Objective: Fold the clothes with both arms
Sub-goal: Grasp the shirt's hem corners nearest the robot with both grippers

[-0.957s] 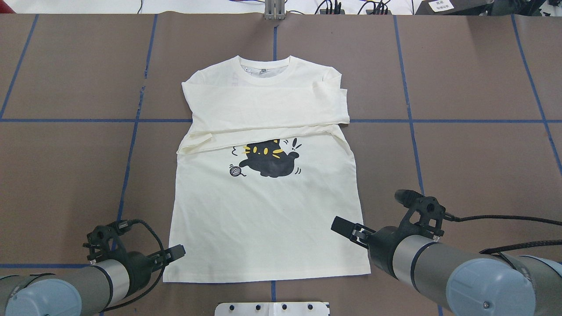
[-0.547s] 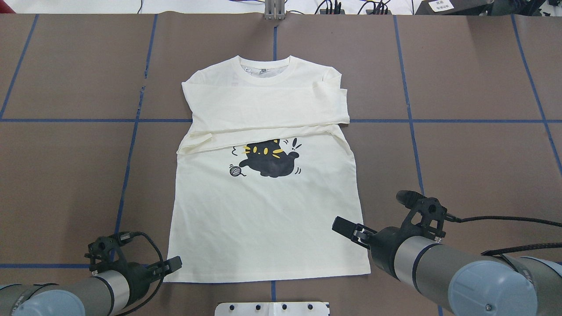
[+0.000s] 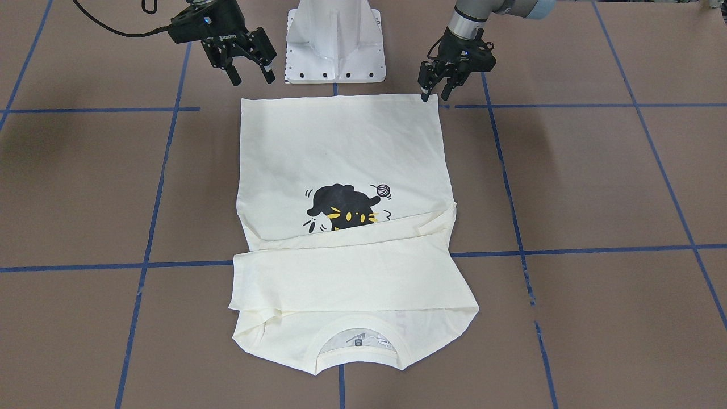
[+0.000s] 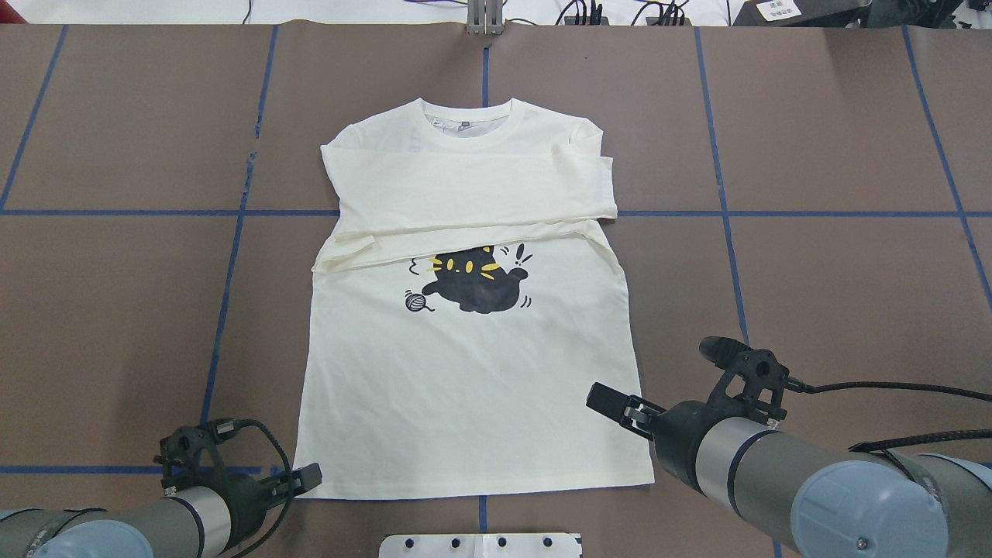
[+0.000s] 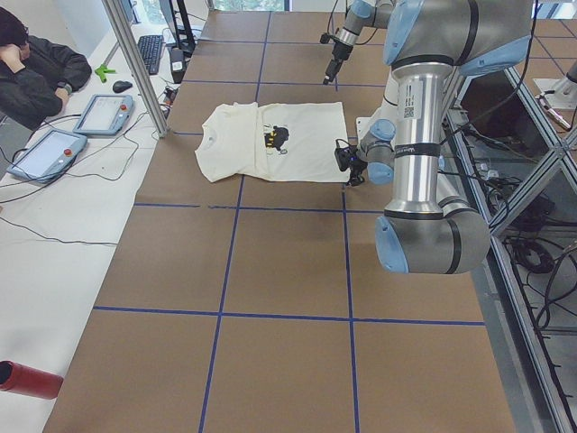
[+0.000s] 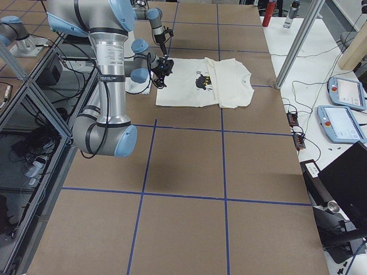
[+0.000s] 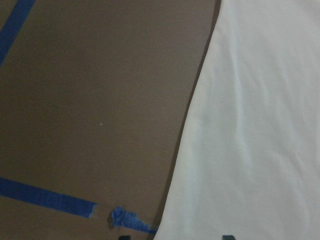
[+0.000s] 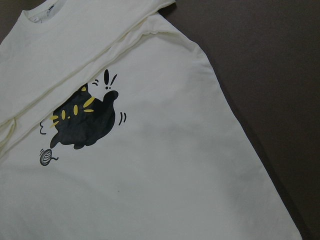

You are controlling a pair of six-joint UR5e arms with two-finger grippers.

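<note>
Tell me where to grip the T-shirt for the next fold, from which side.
Probably the left hem corner for the left gripper, right hem corner for the right gripper, from the robot's side. The T-shirt lies flat, sleeves folded across the chest; its straight hem is the nearest free edge.

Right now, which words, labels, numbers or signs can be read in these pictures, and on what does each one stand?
"!": printed on the cream T-shirt, beside the black cat print.
Neck label: too small to read.
White lettering on the right gripper: too blurred to read.
White paper label, top right of the overhead view: too small to read.
</note>
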